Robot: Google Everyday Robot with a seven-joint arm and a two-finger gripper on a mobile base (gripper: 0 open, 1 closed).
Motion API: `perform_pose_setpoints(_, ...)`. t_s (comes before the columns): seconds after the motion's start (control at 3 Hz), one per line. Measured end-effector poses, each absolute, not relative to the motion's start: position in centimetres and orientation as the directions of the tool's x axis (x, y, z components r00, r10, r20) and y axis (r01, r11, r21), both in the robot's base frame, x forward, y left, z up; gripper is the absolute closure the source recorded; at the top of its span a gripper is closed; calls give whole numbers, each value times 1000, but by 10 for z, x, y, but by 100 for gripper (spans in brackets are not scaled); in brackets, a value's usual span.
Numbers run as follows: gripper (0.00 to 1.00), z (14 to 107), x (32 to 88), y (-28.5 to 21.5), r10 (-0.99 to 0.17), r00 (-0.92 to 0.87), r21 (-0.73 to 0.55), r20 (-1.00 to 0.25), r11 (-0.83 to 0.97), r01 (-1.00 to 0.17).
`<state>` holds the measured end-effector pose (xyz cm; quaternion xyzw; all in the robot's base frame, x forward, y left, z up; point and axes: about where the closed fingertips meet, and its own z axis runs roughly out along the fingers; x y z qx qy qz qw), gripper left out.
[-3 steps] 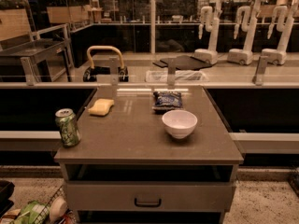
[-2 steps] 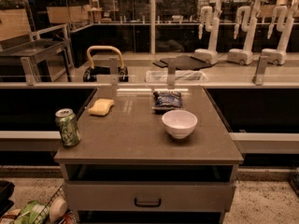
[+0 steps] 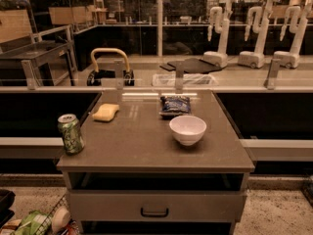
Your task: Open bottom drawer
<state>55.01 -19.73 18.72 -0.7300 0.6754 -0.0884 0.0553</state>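
A grey cabinet (image 3: 155, 153) stands in the middle of the camera view. Below its top is an open dark slot, and below that a shut drawer (image 3: 155, 206) with a dark handle (image 3: 154, 212) at its middle. That is the lowest drawer that shows; the cabinet's bottom is cut off by the frame's lower edge. My gripper is not in view, and no part of my arm shows.
On the cabinet top stand a green can (image 3: 71, 133) at the left edge, a yellow sponge (image 3: 106, 112), a dark chip bag (image 3: 175, 105) and a white bowl (image 3: 188, 129). A wire basket of items (image 3: 36, 223) sits on the floor at lower left. Other robots (image 3: 254, 33) stand far behind.
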Motion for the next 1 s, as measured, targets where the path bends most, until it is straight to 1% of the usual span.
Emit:
perform_pose_setpoints(0.67, 61, 173, 481, -193, -992, 71, 92, 106, -61, -994)
perform_pose_setpoints(1.0, 93, 209, 430, -188, -987, 47, 219, 156, -12, -976)
